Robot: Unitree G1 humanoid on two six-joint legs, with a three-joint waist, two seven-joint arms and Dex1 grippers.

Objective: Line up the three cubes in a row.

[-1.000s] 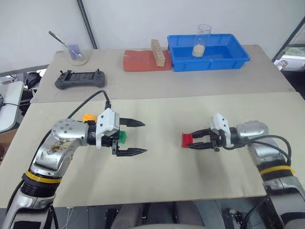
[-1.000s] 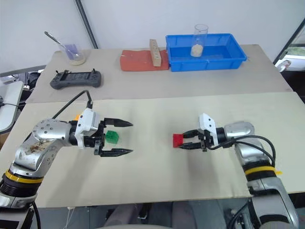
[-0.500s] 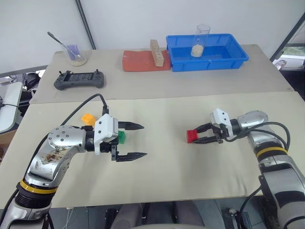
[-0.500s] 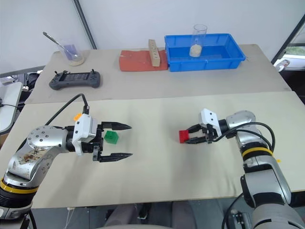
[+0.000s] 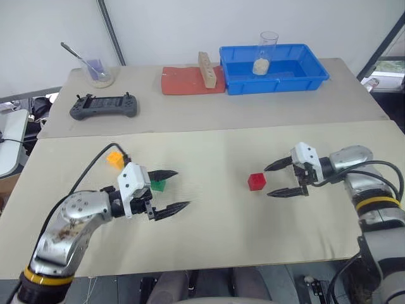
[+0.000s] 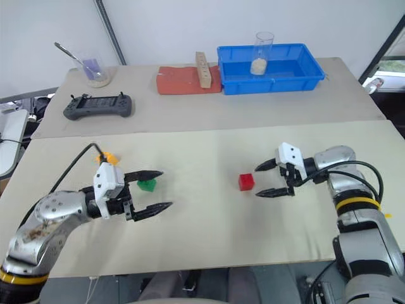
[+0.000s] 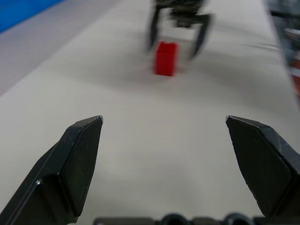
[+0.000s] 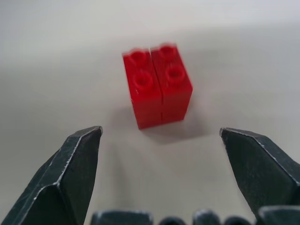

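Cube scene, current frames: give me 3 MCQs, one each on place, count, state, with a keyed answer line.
1. Where is the red cube?
A. On the table, just ahead of the right pincer
B. In the blue tray
C. Clamped in the left pincer

2. How many small studded cubes lie on the near table?
A. One
B. Two
C. Three

3. What is the right pincer's state?
A. Shut on the red cube
B. Open, cube free
C. Shut, empty

Answers:
1. A: the right wrist view shows the cube standing on the table beyond the fingertips.
2. C: orange-yellow cube, green cube and red one.
3. B: its fingers are spread wide and clear of the cube.
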